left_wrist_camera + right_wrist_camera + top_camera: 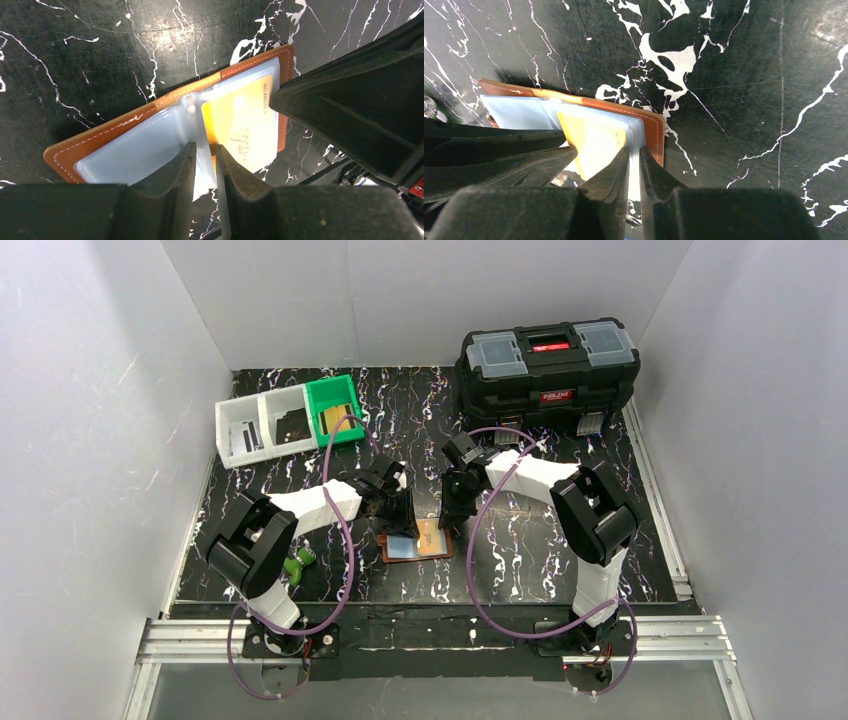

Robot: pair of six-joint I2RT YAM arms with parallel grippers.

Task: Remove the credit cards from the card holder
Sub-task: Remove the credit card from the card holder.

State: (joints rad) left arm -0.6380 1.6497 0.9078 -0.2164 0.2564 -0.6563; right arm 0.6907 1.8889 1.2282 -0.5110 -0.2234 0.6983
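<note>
The brown card holder lies open on the black marbled table between both arms. Its pale grey-blue pockets face up. A yellow and white credit card sits in the right half's pocket; it also shows in the right wrist view. My left gripper is part open around a pale pocket leaf near the card holder's fold. My right gripper is shut on the pale pocket edges at the card holder's right side. In the top view the left gripper and the right gripper stand close together over the card holder.
A big black toolbox stands at the back right. Two white bins and a green bin stand at the back left. A small green object lies by the left arm's base.
</note>
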